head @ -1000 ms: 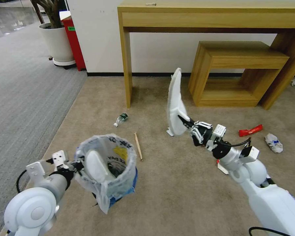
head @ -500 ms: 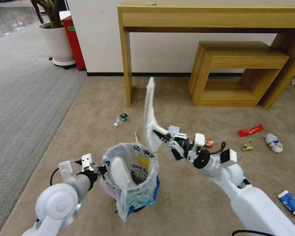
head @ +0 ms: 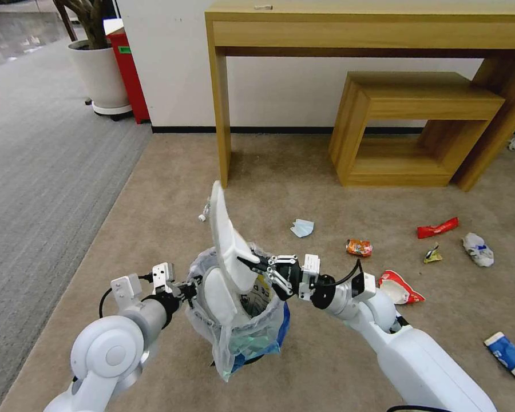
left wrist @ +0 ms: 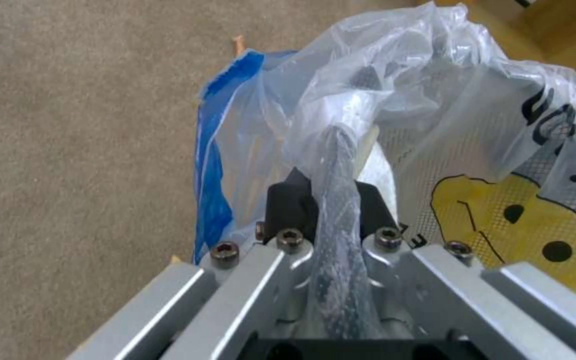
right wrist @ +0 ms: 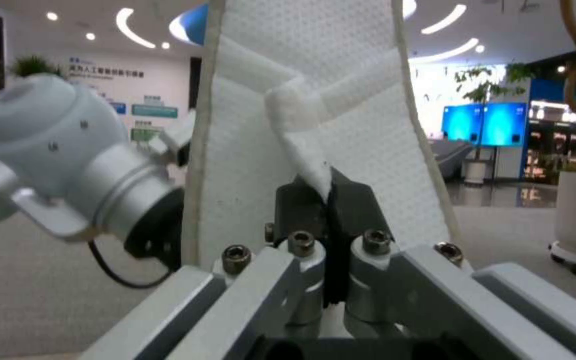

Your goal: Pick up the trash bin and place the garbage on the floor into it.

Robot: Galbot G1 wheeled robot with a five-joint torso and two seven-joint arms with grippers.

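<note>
- We hold the trash bin (head: pixel 252 320) off the floor (head: pixel 171 189) by its rim in our left gripper (head: pixel 195 284); the jaws are pressed together on the rim and the crinkled bag (left wrist: pixel 395 100), and the bag hides most of the blue wall.
- Our right gripper (head: pixel 247 264) pinches the strap of a white slipper (head: pixel 228 240), which stands tilted over the bin's mouth, its lower end just inside.
- A second slipper (head: pixel 217 294) already stands in the bin, half hidden by the first.
- The raised slipper covers part of the plastic bottle (head: pixel 202 217) behind it.
- Still on the carpet to our right: a pale blue mask (head: pixel 302 228), a crushed orange can (head: pixel 359 247), a red wrapper (head: pixel 437 227), a red-and-white wrapper (head: pixel 399 288) partly behind our right arm, a crumpled white piece (head: pixel 478 249), and a small scrap (head: pixel 432 254) that we cannot identify.
- A wooden desk (head: pixel 372 28) stands against the wall beyond.
</note>
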